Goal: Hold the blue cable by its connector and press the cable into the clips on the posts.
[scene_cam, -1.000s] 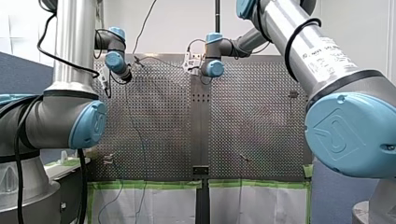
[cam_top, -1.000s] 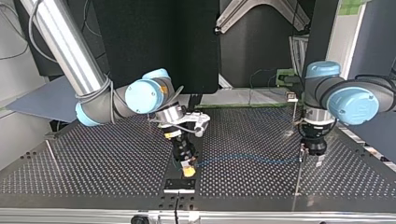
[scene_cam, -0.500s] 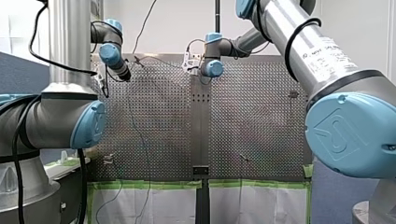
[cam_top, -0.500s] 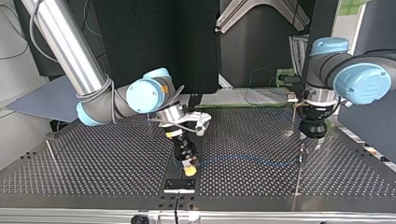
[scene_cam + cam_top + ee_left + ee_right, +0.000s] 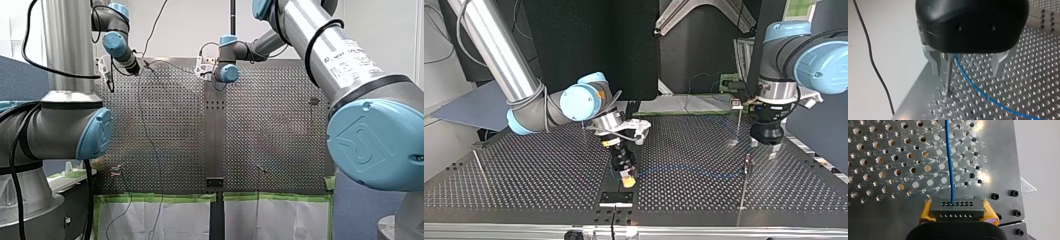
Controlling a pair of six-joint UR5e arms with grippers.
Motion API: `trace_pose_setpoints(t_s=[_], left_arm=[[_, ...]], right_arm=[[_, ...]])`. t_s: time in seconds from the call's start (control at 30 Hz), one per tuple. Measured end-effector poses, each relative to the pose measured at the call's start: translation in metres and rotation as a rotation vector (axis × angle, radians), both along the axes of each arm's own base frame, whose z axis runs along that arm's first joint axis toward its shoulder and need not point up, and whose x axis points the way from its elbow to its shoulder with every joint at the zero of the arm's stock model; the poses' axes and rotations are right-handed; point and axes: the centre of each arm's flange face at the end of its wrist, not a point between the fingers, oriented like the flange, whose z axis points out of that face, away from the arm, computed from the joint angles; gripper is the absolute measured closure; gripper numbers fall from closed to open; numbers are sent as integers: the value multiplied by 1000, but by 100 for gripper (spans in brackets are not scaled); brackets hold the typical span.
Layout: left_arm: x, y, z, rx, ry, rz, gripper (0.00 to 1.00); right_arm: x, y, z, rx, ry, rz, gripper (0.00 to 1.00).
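Observation:
In the right wrist view a black connector (image 5: 956, 208) sits between yellow pads (image 5: 926, 209); my right gripper (image 5: 957, 213) is shut on it. The blue cable (image 5: 949, 157) runs straight ahead from it over the perforated plate. In the top view this gripper (image 5: 626, 179) is low over the table's middle, and the cable (image 5: 689, 171) runs to a thin post (image 5: 744, 190) at the right. My left gripper (image 5: 764, 150) hangs open just above that post's top. Its metal fingers (image 5: 935, 63) stand wide apart around the post (image 5: 948, 75), holding nothing, and the cable (image 5: 978, 92) leaves from the post.
A second post with a clip (image 5: 738, 120) stands behind my left gripper, and another post (image 5: 480, 167) at the top view's left. A black bracket (image 5: 616, 198) lies by the table's near edge under my right gripper. Further posts (image 5: 260, 169) show in the front view.
My left arm has risen, lifting its open gripper from beside the post's top to above it. My right gripper and the connector have stayed almost still.

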Motion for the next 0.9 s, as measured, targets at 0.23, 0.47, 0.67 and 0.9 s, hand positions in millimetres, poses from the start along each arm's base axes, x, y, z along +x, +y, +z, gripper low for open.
trace_pose_setpoints(t_s=[0.23, 0.47, 0.67, 0.9], left_arm=[[-22, -12, 17, 34, -3, -46, 0], [-40, -24, 41, 60, -71, -110, 0], [-35, -29, 34, 85, -59, -130, 0], [-28, -28, 24, 131, -32, -107, 0]], right_arm=[[0, 1, 0, 2, 1, 0, 100], [0, 0, -1, 3, 2, -2, 100], [0, 0, -1, 3, 2, -2, 100], [-1, -1, -1, 3, 3, -3, 100]])
